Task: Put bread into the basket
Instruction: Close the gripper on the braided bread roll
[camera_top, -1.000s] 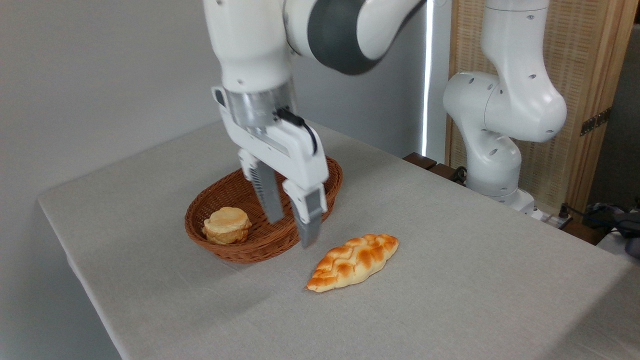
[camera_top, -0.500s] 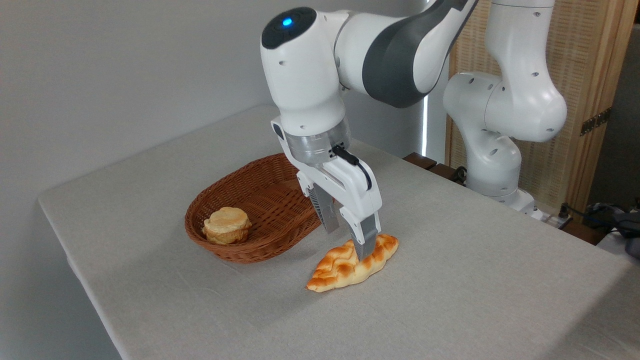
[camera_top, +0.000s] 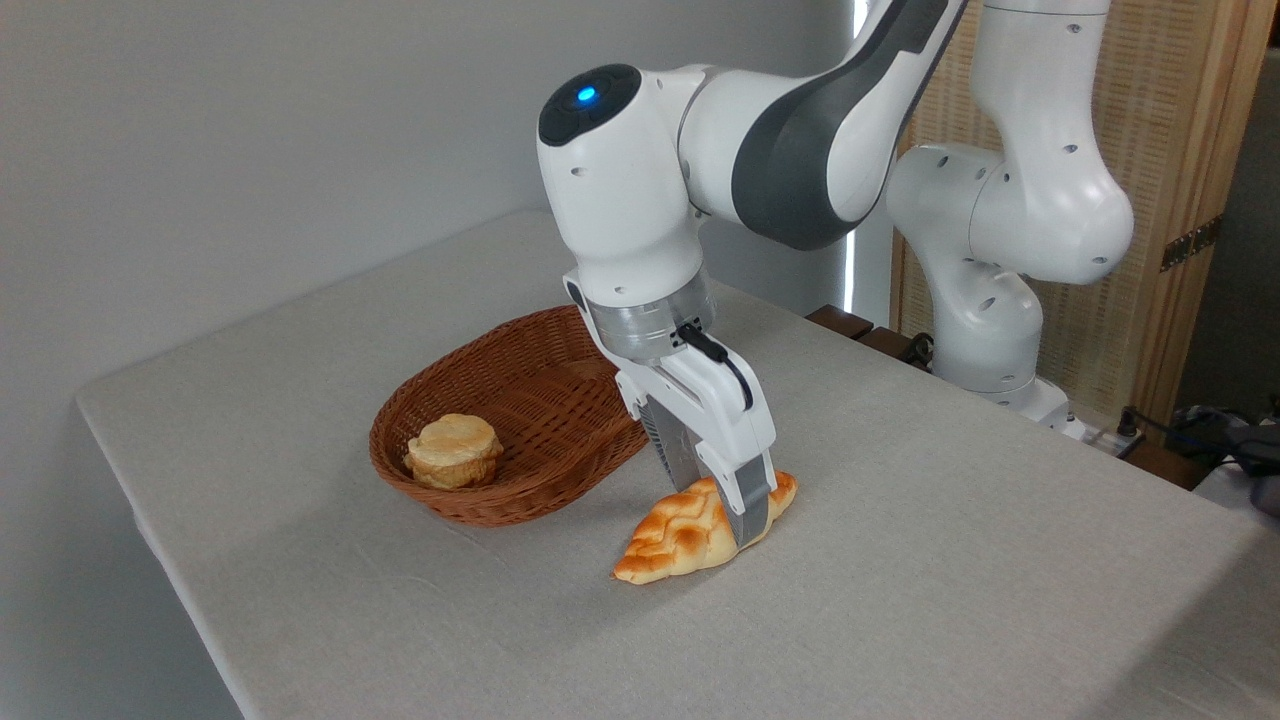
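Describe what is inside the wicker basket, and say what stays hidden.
A small round pale bun sits at the left end of the basket. The rest of the visible floor is bare weave; the arm hides the right end.

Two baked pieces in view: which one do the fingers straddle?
The braided loaf on the table; the gripper straddles it. The round bun sits untouched in the basket.

The bread (camera_top: 690, 530) is showing a glossy golden-orange braid with browned tops. The basket (camera_top: 500, 420) is showing reddish-brown weave, holding a pale tan bun (camera_top: 454, 450). The tablecloth (camera_top: 950, 560) is looking plain light grey. The arm (camera_top: 700, 170) is gleaming white with dark grey patches.
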